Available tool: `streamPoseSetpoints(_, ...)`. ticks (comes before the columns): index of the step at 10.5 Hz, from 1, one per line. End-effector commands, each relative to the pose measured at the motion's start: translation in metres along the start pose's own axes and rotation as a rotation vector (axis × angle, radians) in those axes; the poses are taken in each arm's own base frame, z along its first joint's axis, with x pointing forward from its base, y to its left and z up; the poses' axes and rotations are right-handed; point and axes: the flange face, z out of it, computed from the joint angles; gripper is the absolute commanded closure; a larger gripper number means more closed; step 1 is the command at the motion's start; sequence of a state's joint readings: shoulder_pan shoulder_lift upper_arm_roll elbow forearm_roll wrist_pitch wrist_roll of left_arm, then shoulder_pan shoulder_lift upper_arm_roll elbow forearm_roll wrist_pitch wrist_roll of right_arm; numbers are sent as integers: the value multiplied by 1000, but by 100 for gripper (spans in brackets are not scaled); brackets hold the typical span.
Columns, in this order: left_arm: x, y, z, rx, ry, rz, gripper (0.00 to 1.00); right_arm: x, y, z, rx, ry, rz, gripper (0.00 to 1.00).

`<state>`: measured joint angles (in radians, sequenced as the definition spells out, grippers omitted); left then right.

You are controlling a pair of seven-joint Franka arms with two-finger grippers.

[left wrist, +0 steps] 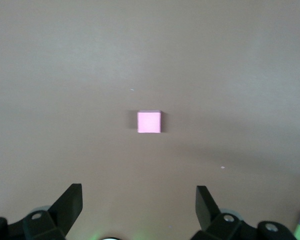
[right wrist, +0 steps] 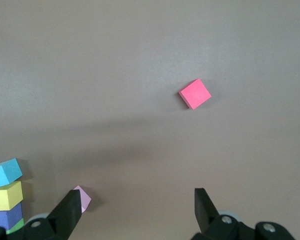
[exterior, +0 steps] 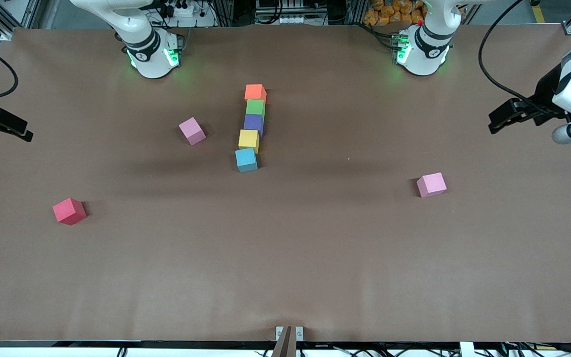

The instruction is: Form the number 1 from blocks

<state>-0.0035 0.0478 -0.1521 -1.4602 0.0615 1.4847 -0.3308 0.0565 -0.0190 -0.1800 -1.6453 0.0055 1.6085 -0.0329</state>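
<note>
**Block column status, both arms retracted**

The table point(exterior: 285, 258) carries a flat, matte brown covering. The left arm waits at its own end of the table; the left gripper point(left wrist: 139, 204) hangs over bare covering with its jaws spread wide, empty. The right gripper point(right wrist: 136, 209) waits at the right arm's end, likewise spread and empty.

Five matte foam cubes form a slightly curved column at mid-table, each touching the next. Order, farthest from the front camera to nearest: orange block point(exterior: 255, 92), green block point(exterior: 255, 107), purple block point(exterior: 254, 123), yellow block point(exterior: 249, 140), light blue block point(exterior: 246, 159).

Three loose cubes lie apart from the column: two pink cubes point(exterior: 192, 131) point(exterior: 431, 184) and a red cube point(exterior: 69, 210).
</note>
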Motion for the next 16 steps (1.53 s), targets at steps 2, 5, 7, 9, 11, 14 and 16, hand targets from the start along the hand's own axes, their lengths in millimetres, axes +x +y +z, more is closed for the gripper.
streamPoseSetpoints(2,11,-2,3,9,94,64,0,-6,-2,-4,13,1,6,0)
streamPoseSetpoints(5,11,3,15,-18,56,189,0,-6,-2,-4,13,1,6,0)
streamPoseSetpoints(7,9,3,19,-16,31,193,0,-6,-2,-4,13,1,6,0)
streamPoseSetpoints(9,8,4,18,-29,27,193,0,-5,-3,-3,13,1,5,0)
streamPoseSetpoints(11,7,6,18,-47,24,181,0,-6,-3,-4,13,2,3,0)
streamPoseSetpoints(14,5,6,17,-57,7,177,0,-6,-2,-3,13,1,5,0)
streamPoseSetpoints(16,3,7,17,-54,-4,178,0,-6,-2,-4,13,2,5,0)
